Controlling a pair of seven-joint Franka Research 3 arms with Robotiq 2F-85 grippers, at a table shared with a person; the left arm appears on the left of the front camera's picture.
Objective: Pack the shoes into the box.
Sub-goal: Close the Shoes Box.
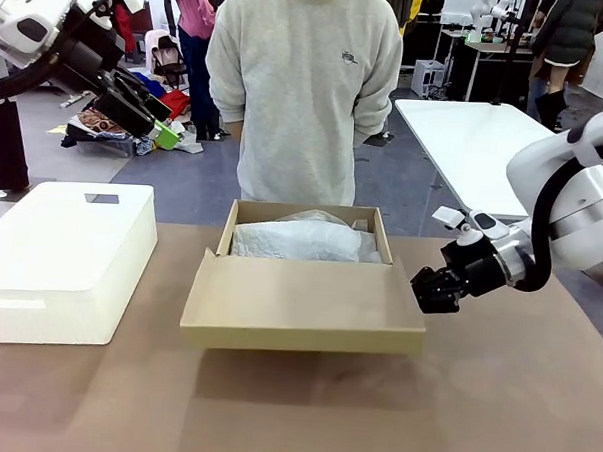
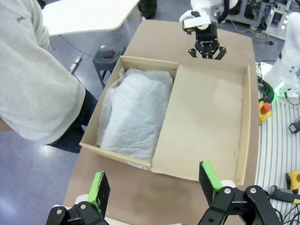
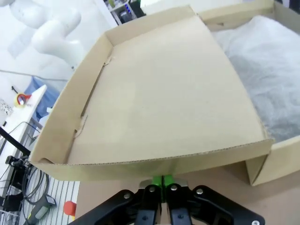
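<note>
From my end the box (image 1: 304, 286) sits mid-table near the far edge, lid flap folded open toward me, white tissue paper (image 1: 303, 238) inside. Right gripper (image 1: 431, 289) is pinched shut just beside the flap's right edge; left gripper (image 1: 156, 123) hangs high, jaws wide.

Bright, even light; soft shadows

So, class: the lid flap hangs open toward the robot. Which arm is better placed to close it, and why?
Probably the right. The right gripper, shut, sits beside the lid flap low over the table, while the left gripper, open, is raised high and away from the box.
</note>
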